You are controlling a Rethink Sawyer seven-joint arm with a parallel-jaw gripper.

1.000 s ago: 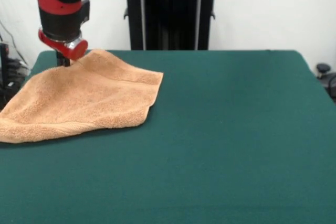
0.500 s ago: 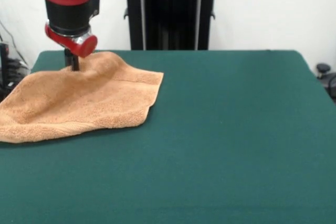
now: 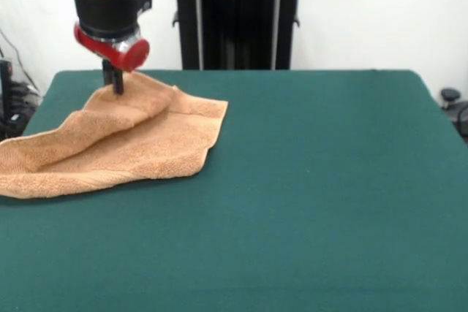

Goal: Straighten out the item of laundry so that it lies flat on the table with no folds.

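Note:
The item of laundry (image 3: 139,144), an orange-tan terry towel, lies on the left part of the dark green table (image 3: 314,180). It reaches from the table's left edge to about halfway across. A raised ridge runs from the towel's far edge down toward the left. My gripper (image 3: 114,84) comes down from the red and black arm onto that far edge. Its dark fingers show as two narrow prongs side by side, shut on the cloth at the top of the ridge. The towel's near edge is doubled over along the front.
The black pedestal (image 3: 238,20) stands behind the table's far edge. Dark equipment (image 3: 453,104) shows past the table's right side, and cables hang at the left edge (image 3: 11,93).
The gripper has moved right and slightly up along the towel's far edge. The cloth followed it, and a raised fold has formed where the towel lay smoother before.

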